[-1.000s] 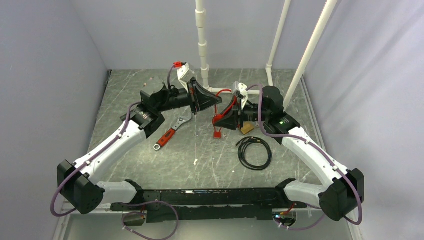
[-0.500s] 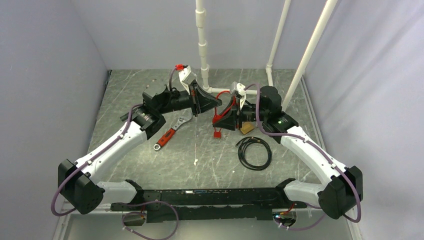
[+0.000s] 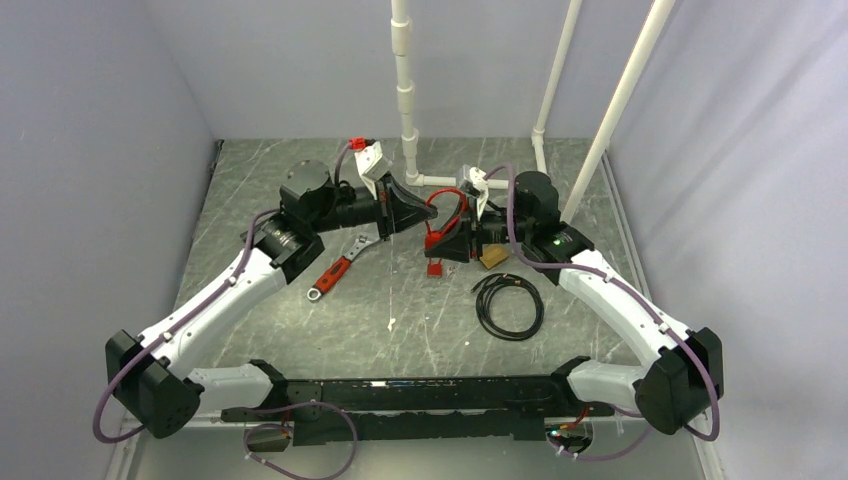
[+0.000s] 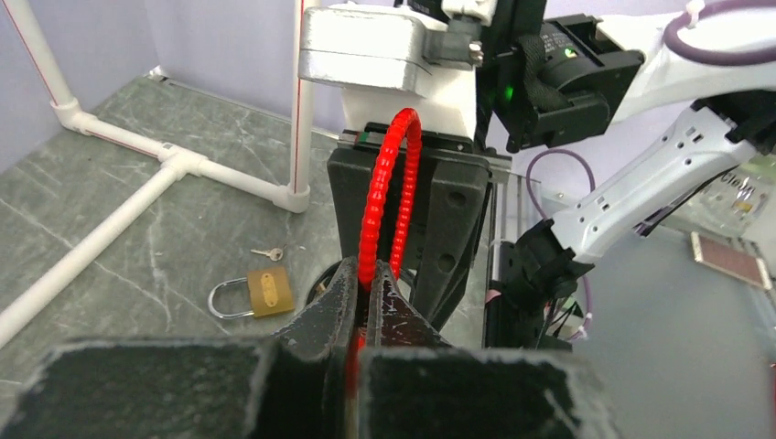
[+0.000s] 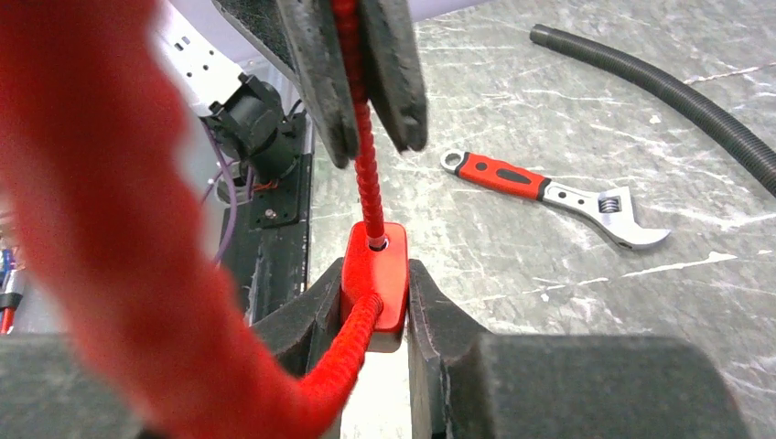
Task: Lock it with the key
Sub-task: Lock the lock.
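Note:
A red cable lock is held between both grippers. My right gripper is shut on the red lock body, which also shows in the top view. My left gripper is shut on the free end of the red ribbed cable. In the right wrist view that cable end runs down from the left fingers into the hole on top of the lock body. The cable loop arcs between the two grippers. A brass padlock and a small key lie on the table.
A red-handled adjustable wrench lies left of centre. A black cable coil lies near the right arm, the brass padlock just behind it. A white PVC pipe frame stands at the back. A black ribbed hose shows in the right wrist view.
My left arm has raised its elbow and rolled its wrist, and its gripper has shifted slightly toward the right gripper. The red cable loop now arcs slightly lower between them. The right arm has barely moved.

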`<action>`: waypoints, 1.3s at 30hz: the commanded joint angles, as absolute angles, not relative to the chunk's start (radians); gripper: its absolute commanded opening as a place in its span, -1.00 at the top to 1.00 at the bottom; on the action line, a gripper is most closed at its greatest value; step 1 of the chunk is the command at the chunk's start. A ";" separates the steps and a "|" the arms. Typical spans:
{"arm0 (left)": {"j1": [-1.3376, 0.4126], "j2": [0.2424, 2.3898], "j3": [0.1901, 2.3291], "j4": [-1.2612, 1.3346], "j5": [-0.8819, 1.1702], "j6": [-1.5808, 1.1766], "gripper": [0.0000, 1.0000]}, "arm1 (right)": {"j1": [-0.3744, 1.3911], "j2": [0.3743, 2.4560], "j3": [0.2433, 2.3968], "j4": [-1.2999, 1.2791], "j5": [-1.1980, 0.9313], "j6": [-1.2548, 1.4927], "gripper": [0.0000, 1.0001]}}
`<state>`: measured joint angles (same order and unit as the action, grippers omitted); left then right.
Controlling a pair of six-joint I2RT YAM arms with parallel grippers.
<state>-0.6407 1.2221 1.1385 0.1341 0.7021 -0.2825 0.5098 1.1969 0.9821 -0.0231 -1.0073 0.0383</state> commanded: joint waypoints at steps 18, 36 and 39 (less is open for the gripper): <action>-0.661 1.302 1.153 -0.056 0.844 -0.275 1.00 | 0.479 1.187 1.076 0.171 -1.019 0.134 1.00; -0.683 1.392 1.150 -0.197 0.890 -0.279 1.00 | 0.466 1.200 1.120 0.221 -1.008 0.158 1.00; -0.683 1.398 1.143 -0.269 0.888 -0.272 1.00 | 0.445 1.201 1.125 0.224 -1.006 0.173 1.00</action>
